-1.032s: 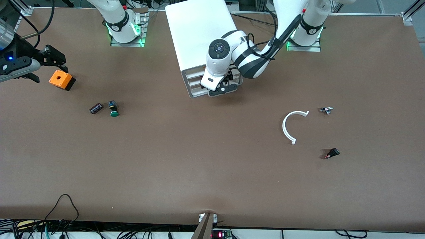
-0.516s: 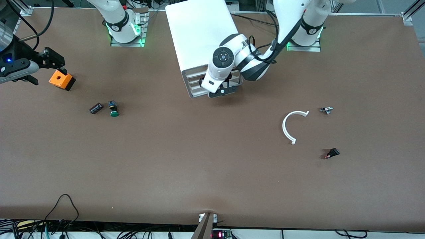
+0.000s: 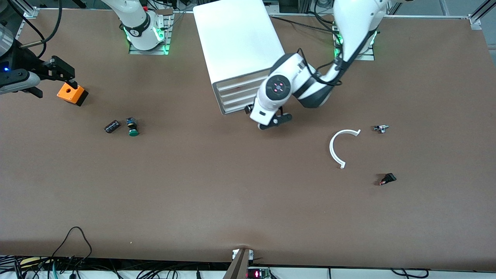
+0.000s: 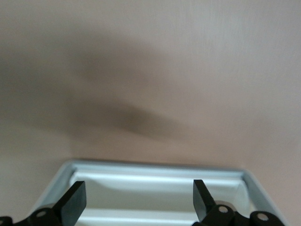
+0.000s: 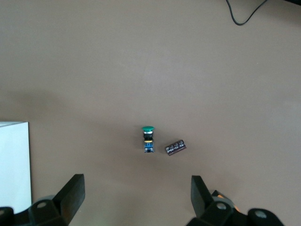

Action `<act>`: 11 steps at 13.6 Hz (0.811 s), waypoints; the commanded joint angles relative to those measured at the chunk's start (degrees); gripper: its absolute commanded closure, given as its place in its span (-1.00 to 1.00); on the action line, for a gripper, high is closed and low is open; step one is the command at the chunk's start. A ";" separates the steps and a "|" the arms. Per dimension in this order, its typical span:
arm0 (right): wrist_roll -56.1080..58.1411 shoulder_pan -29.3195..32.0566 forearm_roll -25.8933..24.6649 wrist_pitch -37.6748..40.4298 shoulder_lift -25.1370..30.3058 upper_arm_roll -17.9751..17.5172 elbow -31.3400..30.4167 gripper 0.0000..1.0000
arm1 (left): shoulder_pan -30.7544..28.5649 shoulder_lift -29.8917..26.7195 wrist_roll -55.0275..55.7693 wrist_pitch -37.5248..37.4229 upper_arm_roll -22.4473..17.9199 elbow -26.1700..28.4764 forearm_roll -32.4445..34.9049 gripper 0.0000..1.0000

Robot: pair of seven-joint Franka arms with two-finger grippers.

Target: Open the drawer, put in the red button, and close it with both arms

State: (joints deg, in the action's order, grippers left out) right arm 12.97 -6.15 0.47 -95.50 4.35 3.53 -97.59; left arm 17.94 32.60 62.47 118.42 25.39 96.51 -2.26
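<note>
The white four-drawer cabinet (image 3: pixel 236 38) stands at the table's back middle. Its drawer fronts, the second from the top (image 3: pixel 232 93) among them, all look flush. The red button shows in no view. My left gripper (image 3: pixel 266 115) is open and empty, low over the table just in front of the cabinet's corner toward the left arm's end. In the left wrist view the open fingers (image 4: pixel 139 202) frame a white drawer front (image 4: pixel 155 186). My right gripper (image 3: pixel 54 79) is open and empty, hanging beside the orange box (image 3: pixel 71 94); it waits there (image 5: pixel 136 197).
A green-capped button (image 3: pixel 133 128) (image 5: pixel 148 140) and a black cylinder (image 3: pixel 112 126) (image 5: pixel 176 147) lie toward the right arm's end. A white arc (image 3: pixel 341 147), a small metal part (image 3: pixel 381 128) and a small black piece with a red tip (image 3: pixel 386 179) lie toward the left arm's end.
My left gripper pressed in at the drawer fronts, then drew back from the cabinet toward the front camera and the left arm's end. The right gripper barely moved.
</note>
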 commanded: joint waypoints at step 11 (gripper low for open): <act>-2.16 0.61 -0.03 0.66 -3.65 -0.27 4.42 -1.00 | -22.68 -11.49 -37.92 -10.22 -0.43 -0.71 6.65 -1.00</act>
State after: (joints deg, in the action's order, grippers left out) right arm 11.58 -5.86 0.47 -95.60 1.08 3.64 -94.43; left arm -3.37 24.82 29.86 110.35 25.32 94.79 4.47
